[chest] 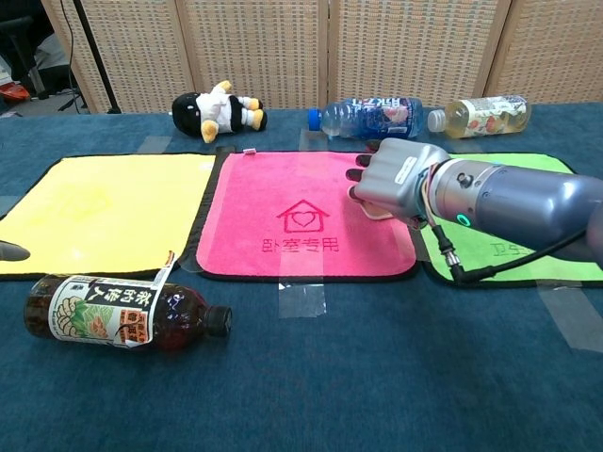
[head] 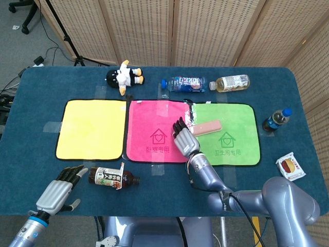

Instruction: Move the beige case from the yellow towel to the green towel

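Note:
The beige case [head: 208,126] lies slanted over the left part of the green towel [head: 234,139], its left end near the seam with the pink towel [head: 151,126]. My right hand [head: 183,140] holds that left end; in the chest view the right hand [chest: 396,179] hides nearly all of the case. I cannot tell whether the case touches the cloth. The yellow towel [head: 91,128] at the left is bare. My left hand [head: 59,190] hovers above the table near the table's front left corner, fingers apart, holding nothing.
A brown tea bottle [head: 110,177] lies in front of the yellow towel, right of my left hand. A plush toy [head: 125,76], a water bottle [head: 184,83] and a yellow drink bottle [head: 232,82] line the back. A dark bottle [head: 276,120] and a snack packet [head: 290,165] sit at the right.

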